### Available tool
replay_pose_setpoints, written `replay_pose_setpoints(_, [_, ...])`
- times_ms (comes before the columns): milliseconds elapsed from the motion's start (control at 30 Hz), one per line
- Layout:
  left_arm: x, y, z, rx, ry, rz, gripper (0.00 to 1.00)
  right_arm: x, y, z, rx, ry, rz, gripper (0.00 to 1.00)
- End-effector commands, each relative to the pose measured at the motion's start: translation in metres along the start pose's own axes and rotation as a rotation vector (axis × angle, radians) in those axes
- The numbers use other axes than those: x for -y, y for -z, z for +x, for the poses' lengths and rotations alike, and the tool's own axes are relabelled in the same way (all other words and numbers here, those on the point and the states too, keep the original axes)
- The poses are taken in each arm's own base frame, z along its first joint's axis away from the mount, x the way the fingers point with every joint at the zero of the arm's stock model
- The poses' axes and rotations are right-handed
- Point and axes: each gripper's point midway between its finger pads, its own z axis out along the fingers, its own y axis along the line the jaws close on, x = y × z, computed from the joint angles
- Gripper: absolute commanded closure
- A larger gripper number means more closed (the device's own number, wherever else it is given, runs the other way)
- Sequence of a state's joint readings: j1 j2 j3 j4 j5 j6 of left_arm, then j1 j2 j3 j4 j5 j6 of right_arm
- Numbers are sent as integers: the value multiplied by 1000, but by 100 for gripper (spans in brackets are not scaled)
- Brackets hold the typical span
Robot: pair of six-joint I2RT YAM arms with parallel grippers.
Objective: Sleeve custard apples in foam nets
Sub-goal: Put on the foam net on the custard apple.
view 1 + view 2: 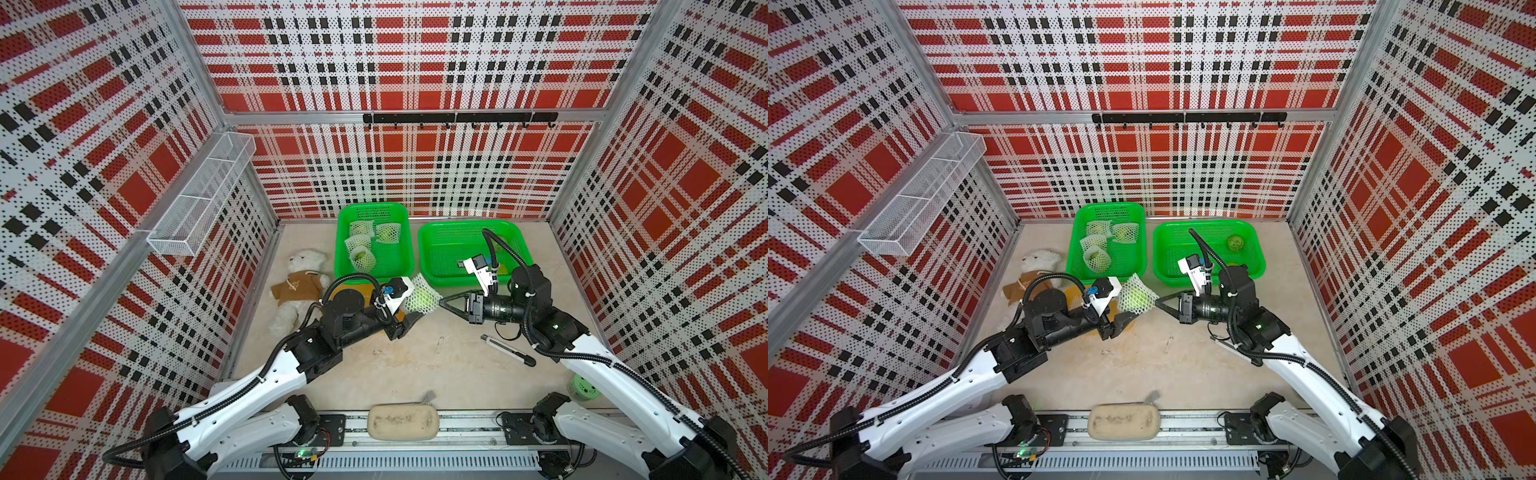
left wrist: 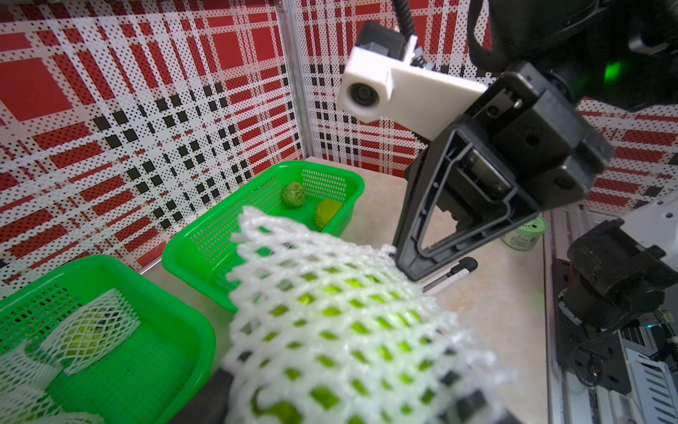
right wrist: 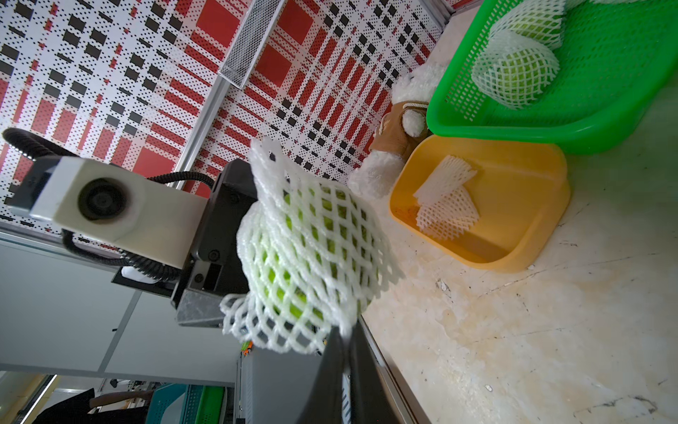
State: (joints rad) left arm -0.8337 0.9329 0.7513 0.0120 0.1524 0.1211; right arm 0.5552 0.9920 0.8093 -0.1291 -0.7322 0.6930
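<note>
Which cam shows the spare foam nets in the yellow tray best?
Right wrist view: the spare foam nets lie flat in the open yellow tray, unobstructed. In both top views the left arm covers most of the tray, and no nets show. The left wrist view misses the tray.

Perforated walls (image 1: 415,62) in red, white and black plaid enclose a pale, stained worktop (image 1: 415,365). A white wire shelf (image 1: 203,191) hangs on a side wall, and a black hook rail (image 1: 457,118) on the back.
</note>
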Motion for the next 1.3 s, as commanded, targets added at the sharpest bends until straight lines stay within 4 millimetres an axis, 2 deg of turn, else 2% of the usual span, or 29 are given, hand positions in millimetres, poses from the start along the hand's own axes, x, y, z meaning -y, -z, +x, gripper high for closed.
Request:
replay_pose_setpoints(0, [-12,9,-16,77,-13,-75,70,-3,-3,-1,-7,-5,-19,91])
replay_pose_setpoints(100, [-18,12,-18,94,-13,-113,69,-5,-4,-1,-14,-10,-24,90])
replay_pose_setpoints(167, [-18,11,-17,92,-10,-104,69,-9,-4,-3,-2,0,-34,84])
replay_pose_setpoints(200, [-16,10,-18,92,-4,-86,69,-13,-3,-6,9,9,-43,75])
replay_pose_setpoints(233, [-16,9,-17,90,6,-71,69,-16,-1,-9,25,22,-51,60])
replay_pose_setpoints(267, [-16,8,-17,88,14,-63,69,-19,1,-12,43,29,-53,48])
replay_pose_setpoints(333, [-15,8,-18,94,35,-39,69,-27,8,-17,73,75,-59,34])
replay_pose_setpoints(367, [-16,9,-20,100,45,-26,69,-27,10,-18,91,80,-55,32])
replay_pose_setpoints(467, [-14,10,-27,109,108,50,69,-29,12,-18,93,110,-50,33])
replay_pose_setpoints(600, [-15,20,-43,153,248,211,70,-42,14,-14,85,217,-117,44])
replay_pose_setpoints(733, [-17,33,-54,169,313,296,70,-50,19,-8,79,344,-149,40])
replay_pose_setpoints(800, [-11,37,-57,164,319,348,70,-52,20,-9,83,381,-156,38])
replay_pose_setpoints(1000, [-1,40,-54,131,328,406,70,-68,14,-14,70,433,-232,34])
replay_pose_setpoints(1133, [5,43,-55,129,330,440,69,-74,7,-13,65,451,-260,34])
replay_pose_setpoints(1267, [13,44,-57,122,325,490,70,-80,1,-11,66,504,-282,40])
